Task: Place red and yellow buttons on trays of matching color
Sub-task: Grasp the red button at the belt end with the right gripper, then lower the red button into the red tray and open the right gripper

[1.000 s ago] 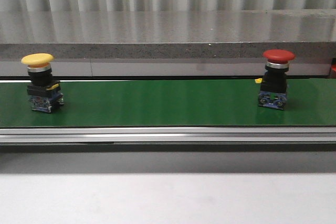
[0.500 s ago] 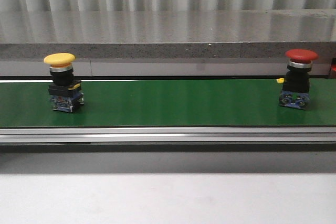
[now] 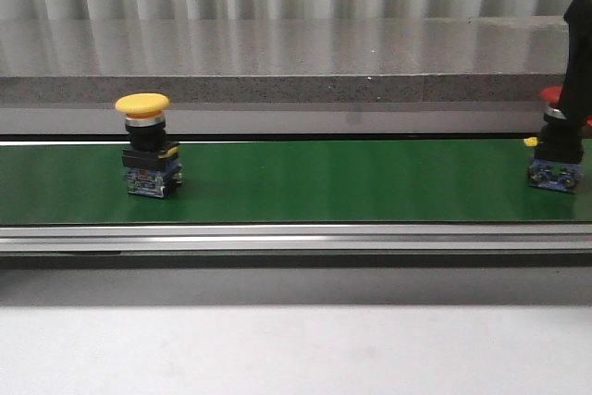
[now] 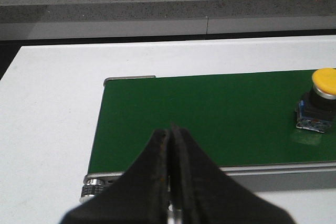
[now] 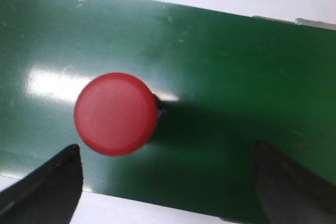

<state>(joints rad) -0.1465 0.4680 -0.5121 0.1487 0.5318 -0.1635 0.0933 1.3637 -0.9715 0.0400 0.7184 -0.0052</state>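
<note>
At the belt's right end, the red button (image 5: 116, 114) stands upright directly beneath the right gripper (image 5: 165, 182), fingers spread wide, cap offset toward 1 finger. The left gripper (image 4: 170, 145), pressed together, waits well apart from the yellow button (image 3: 148, 145).

Upright on the conveyor belt (image 3: 324, 182), two buttons well apart: yellow button (image 3: 148, 150) toward the left, red button (image 3: 558, 150) at the far right edge. Behind the belt, a stone ledge (image 3: 277, 62); before it, the desk (image 3: 296, 349). Directly above the red button, right gripper (image 5: 165, 182).
</note>
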